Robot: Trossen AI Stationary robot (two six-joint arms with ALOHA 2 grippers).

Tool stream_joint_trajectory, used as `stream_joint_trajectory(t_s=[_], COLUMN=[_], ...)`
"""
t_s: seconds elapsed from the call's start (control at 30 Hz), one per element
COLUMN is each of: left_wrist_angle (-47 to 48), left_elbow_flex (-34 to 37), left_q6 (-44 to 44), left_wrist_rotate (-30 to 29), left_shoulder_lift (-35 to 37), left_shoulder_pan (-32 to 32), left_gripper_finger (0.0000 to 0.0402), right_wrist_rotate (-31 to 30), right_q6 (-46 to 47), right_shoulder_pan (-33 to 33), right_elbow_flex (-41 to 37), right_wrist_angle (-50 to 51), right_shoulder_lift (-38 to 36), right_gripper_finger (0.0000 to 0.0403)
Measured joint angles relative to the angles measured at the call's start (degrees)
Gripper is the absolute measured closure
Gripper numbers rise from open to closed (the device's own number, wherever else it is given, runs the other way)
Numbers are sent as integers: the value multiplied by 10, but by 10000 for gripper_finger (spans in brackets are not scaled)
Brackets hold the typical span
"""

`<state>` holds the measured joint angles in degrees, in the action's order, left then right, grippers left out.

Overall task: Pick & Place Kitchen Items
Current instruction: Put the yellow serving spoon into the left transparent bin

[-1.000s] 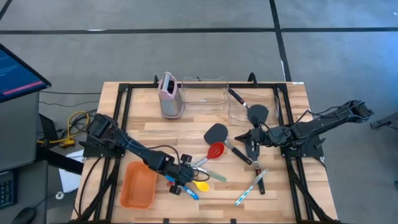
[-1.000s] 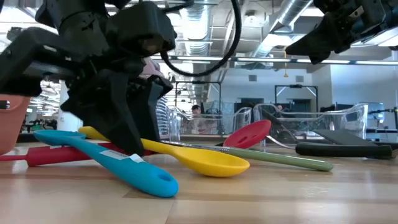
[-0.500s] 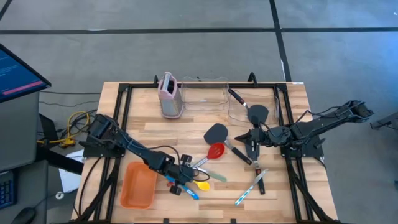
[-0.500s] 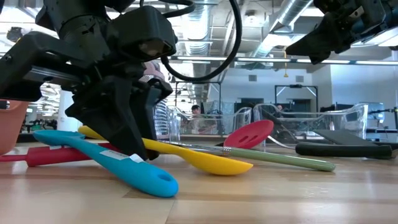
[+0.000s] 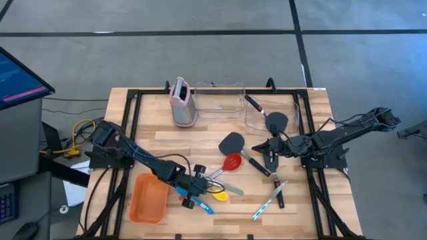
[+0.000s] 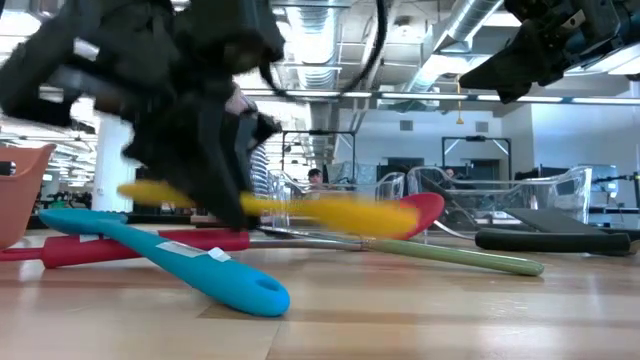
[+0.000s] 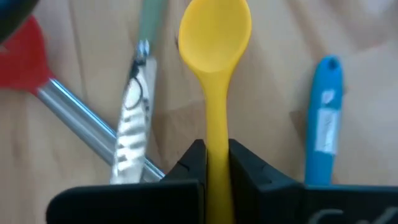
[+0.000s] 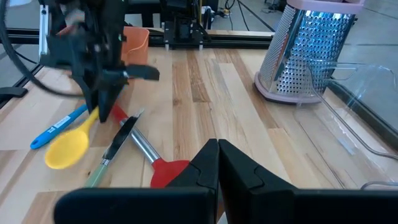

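My left gripper (image 5: 200, 189) is shut on the yellow spoon (image 7: 216, 37) near the table's front, just right of the orange tray (image 5: 148, 198). The blue spoon (image 6: 180, 262) lies beside it, propped across the red spoon's handle. The red spoon (image 5: 231, 161) and a green-handled tool (image 6: 470, 258) also lie on the table, under and beyond the yellow one. Two black spatulas (image 5: 232, 142) (image 5: 276, 122) lie farther back. My right gripper (image 8: 217, 163) hangs shut and empty over the table's right half. My left gripper pinches the yellow spoon's handle (image 7: 216, 140) between its two fingers, well back from the bowl, with a short tail (image 6: 140, 190) sticking out behind. The fingers (image 7: 198, 163) slant down from the table's left and lie across the handle. The spoon hangs about level, clear of the table.
A pink-based metal grater (image 5: 181, 101) and two clear bins (image 5: 219, 100) (image 5: 270, 110) stand along the far edge. More thin tools (image 5: 270, 199) lie at the front right. Bare wood shows between the grater and the tray.
My left gripper has shut on the yellow spoon's handle and risen a little. The spoon, which lay with its bowl on the table, now hangs about level above the blue and red spoons. Those have stayed put.
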<state>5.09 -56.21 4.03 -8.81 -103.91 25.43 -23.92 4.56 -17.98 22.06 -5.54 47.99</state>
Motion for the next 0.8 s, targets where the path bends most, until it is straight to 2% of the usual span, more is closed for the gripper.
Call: stream_joint_trajectory(t_s=[0.23,0.37,0.57,0.8], left_wrist_angle=[-1,0,-2,0], left_elbow_flex=[0,0,0,0], left_q6=[-3,-8,-61,-108], left_wrist_rotate=[-4,-39,-99,-167], left_shoulder_lift=[107,180,269,327], left_shoulder_pan=[0,0,2,2], left_gripper_finger=[391,392,392,392], right_wrist_rotate=[0,0,-1,-1], right_q6=[0,0,0,0], right_shoulder_pan=[0,0,0,0], right_elbow_flex=[0,0,0,0], right_wrist_angle=[0,0,0,0], right_shoulder_lift=[0,0,0,0], right_gripper_finger=[401,401,401,401])
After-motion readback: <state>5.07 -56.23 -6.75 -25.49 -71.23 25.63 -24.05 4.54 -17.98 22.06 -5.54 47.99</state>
